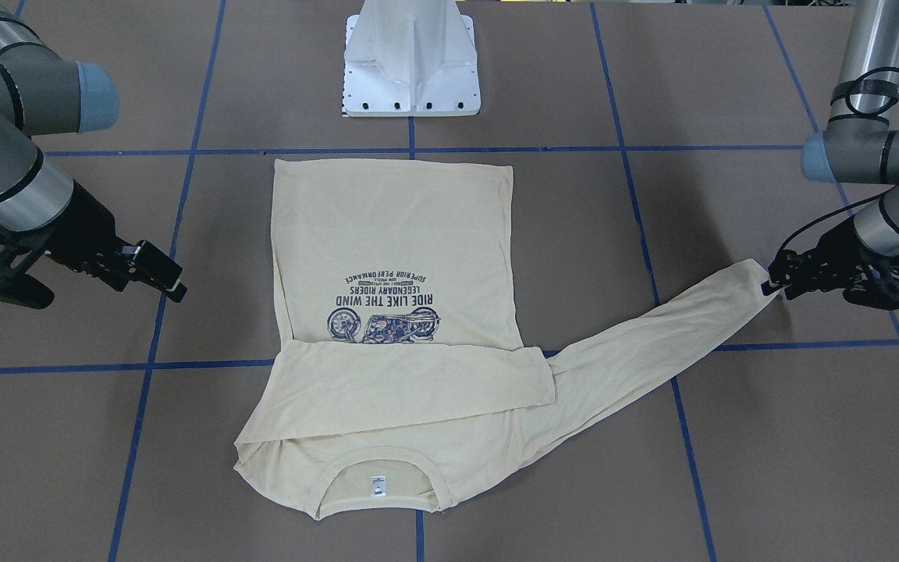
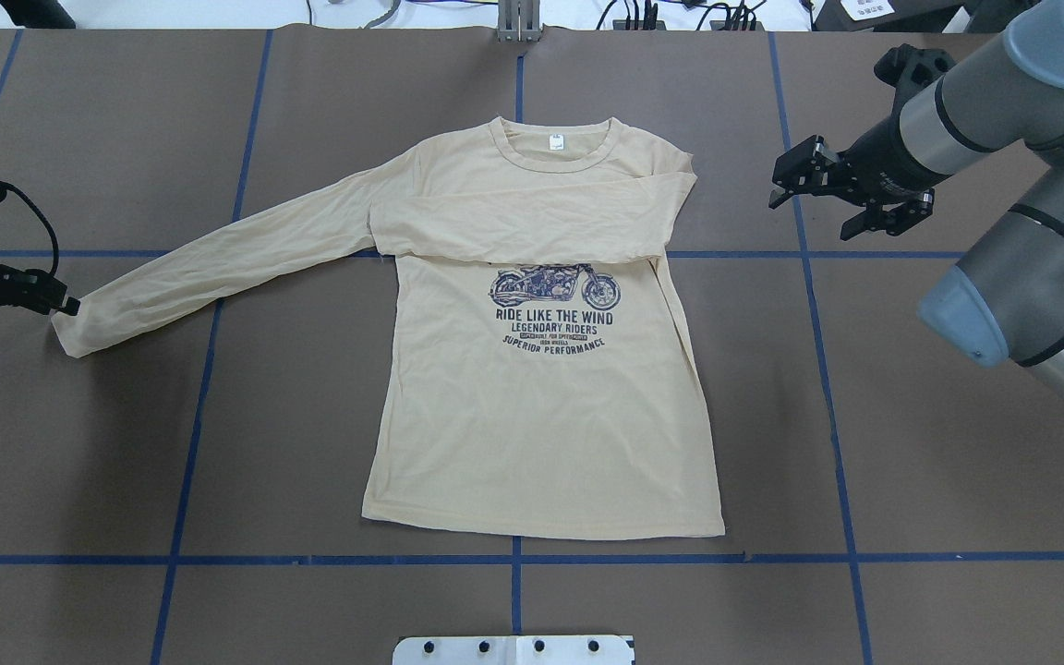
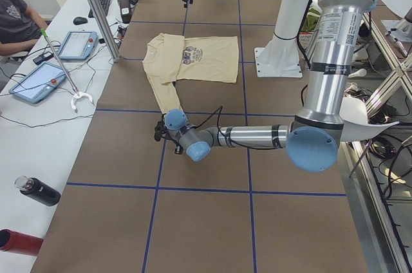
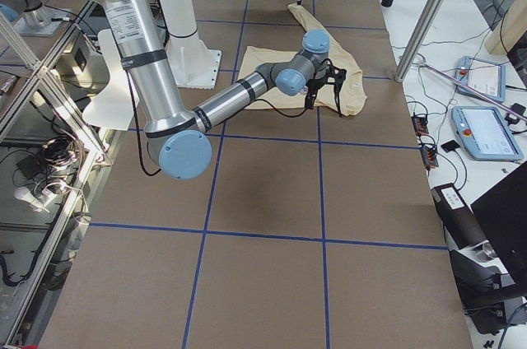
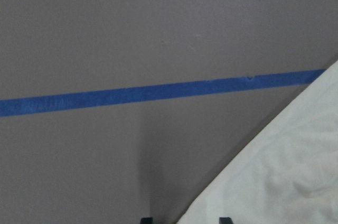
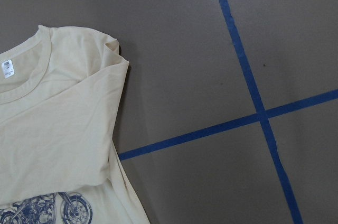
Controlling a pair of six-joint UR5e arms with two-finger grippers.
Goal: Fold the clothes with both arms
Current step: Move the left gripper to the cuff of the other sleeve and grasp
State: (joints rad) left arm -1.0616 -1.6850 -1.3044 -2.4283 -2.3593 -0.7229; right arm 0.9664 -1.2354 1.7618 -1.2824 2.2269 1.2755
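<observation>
The cream-yellow long-sleeved T-shirt (image 2: 541, 406) lies flat, print up, neck away from the robot's base. One sleeve (image 2: 513, 226) is folded across the chest. The other sleeve (image 2: 218, 259) stretches out straight to the robot's left. My left gripper (image 2: 68, 305) is low at that sleeve's cuff (image 1: 754, 273). In the left wrist view its two fingertips (image 5: 146, 219) show a little apart at the bottom edge, with the cloth edge (image 5: 274, 171) between them. My right gripper (image 2: 814, 205) is open and empty, above the table just right of the shirt's shoulder (image 6: 113, 55).
The white pedestal base (image 1: 412, 62) stands behind the shirt's hem. Blue tape lines (image 2: 518, 559) cross the brown table. In the exterior left view tablets (image 3: 40, 83), a bottle (image 3: 38, 190) and a seated person (image 3: 16, 15) are beside the table.
</observation>
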